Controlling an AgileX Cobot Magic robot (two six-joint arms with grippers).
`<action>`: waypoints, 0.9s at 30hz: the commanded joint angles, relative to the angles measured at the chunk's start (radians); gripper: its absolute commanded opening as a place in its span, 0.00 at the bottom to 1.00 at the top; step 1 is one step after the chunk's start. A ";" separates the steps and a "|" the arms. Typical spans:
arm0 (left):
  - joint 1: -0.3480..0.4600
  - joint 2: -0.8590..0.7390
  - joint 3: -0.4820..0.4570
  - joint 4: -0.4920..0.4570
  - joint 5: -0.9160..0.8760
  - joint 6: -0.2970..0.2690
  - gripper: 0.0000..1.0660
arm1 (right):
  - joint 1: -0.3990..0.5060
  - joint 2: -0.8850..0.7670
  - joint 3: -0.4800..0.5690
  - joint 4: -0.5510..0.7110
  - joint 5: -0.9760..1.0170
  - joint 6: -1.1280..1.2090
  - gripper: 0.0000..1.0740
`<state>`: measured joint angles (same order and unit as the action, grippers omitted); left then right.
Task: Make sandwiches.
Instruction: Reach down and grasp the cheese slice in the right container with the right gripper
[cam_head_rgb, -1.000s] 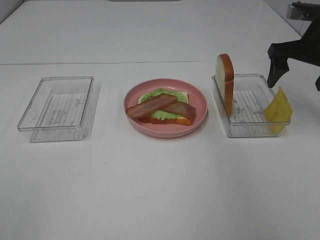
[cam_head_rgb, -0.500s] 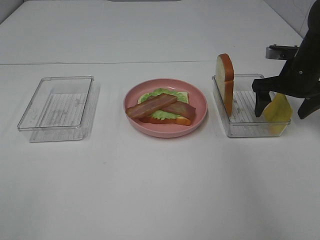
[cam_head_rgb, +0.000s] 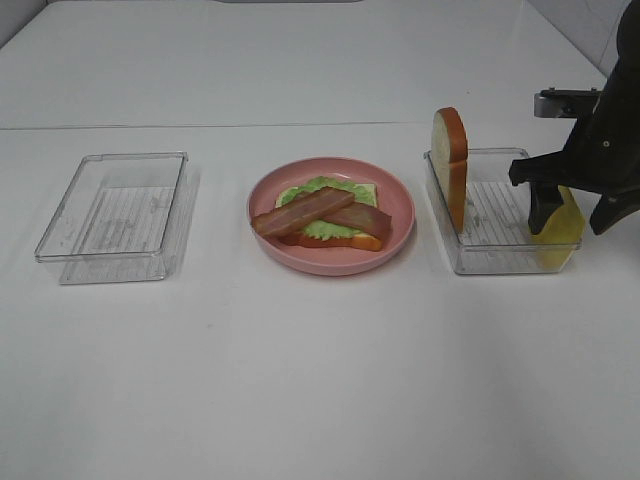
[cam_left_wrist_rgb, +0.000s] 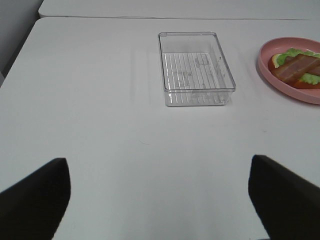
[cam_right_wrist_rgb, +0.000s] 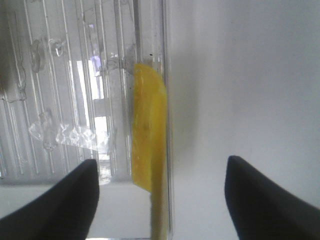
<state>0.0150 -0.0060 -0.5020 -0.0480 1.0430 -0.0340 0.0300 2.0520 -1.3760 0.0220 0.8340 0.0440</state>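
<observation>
On the pink plate (cam_head_rgb: 400, 203) a bread slice (cam_head_rgb: 366, 243) carries green lettuce (cam_head_rgb: 318, 186) and two crossed bacon strips (cam_head_rgb: 302, 210). A second bread slice (cam_head_rgb: 452, 160) stands on edge against the left wall of the right clear tray (cam_head_rgb: 500, 262). The yellow cheese square (cam_head_rgb: 563, 222) leans at that tray's right wall. My right gripper (cam_head_rgb: 568, 229) straddles the cheese (cam_right_wrist_rgb: 147, 135); in the right wrist view the gripper (cam_right_wrist_rgb: 161, 161) shows gaps on both sides of the slice, so it is open. My left gripper (cam_left_wrist_rgb: 160, 200) is open over bare table, out of the exterior view.
An empty clear tray (cam_head_rgb: 115, 205) sits left of the plate, also in the left wrist view as tray (cam_left_wrist_rgb: 196, 70) with the plate's rim (cam_left_wrist_rgb: 280, 80) beyond it. The white table runs wide in front of all three containers.
My right gripper came down from above the right tray and over the cheese square. Its fingers have since drawn closer together around the slice. The cheese has hardly shifted.
</observation>
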 joint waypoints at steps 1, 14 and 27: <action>-0.006 -0.020 0.002 -0.002 -0.010 0.002 0.84 | -0.001 -0.003 -0.005 -0.008 0.011 -0.001 0.45; -0.006 -0.020 0.002 -0.002 -0.010 0.002 0.84 | -0.001 -0.016 -0.005 -0.022 0.030 0.018 0.24; -0.006 -0.020 0.002 -0.002 -0.010 0.002 0.84 | -0.001 -0.038 -0.005 -0.022 0.033 0.022 0.09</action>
<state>0.0150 -0.0060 -0.5020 -0.0480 1.0430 -0.0340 0.0300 2.0220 -1.3760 0.0100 0.8600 0.0640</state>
